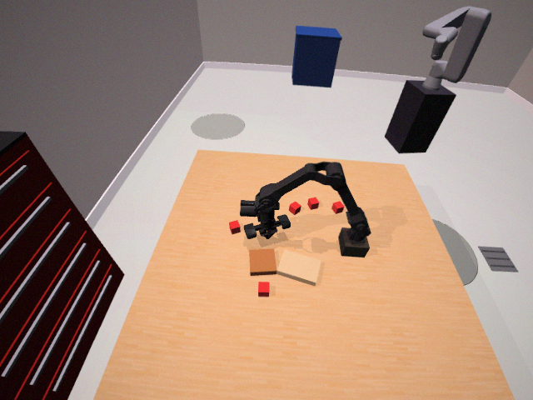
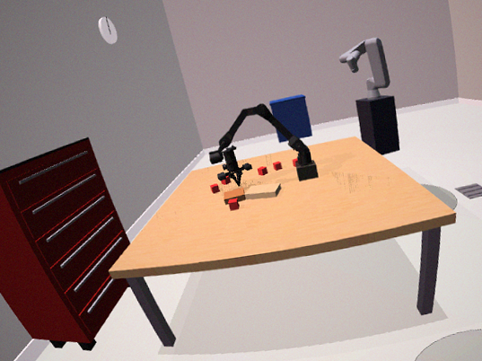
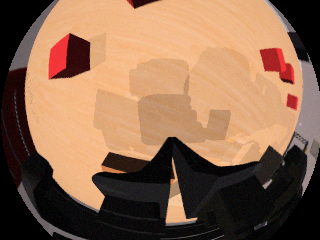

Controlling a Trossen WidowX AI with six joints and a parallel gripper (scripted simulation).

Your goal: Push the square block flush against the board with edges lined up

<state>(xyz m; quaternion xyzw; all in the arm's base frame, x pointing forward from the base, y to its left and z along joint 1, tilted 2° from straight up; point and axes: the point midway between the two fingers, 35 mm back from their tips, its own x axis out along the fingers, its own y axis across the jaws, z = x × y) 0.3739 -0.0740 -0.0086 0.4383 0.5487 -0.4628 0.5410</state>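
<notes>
We see the gripper [image 1: 266,232] closed on nothing, its fingers pinched into 1 dark wedge, hanging just beyond the far side of the square block [image 1: 262,261]. The block lies flat near the middle of the table [image 1: 301,344], and its right side meets the left end of the board [image 1: 299,266].

We judge the main risk to be the fit. The board sits a little turned against the block, so the contact may be at 1 corner only, with a thin gap along the rest. A further push at the block's far side could turn it more, or slide it along the board so that no edge stays even. We also think the closed tip could catch the block's top edge as it retreats and drag it away from the board. The nearest small red cube [image 1: 263,288] sits just in front of the block and could jam it if it slides nearward.

The block is a low, square slab in mid-brown with a smooth matte face. The board is a wider, pale flat slab with crisp corners. The table shows light wood grain.
</notes>
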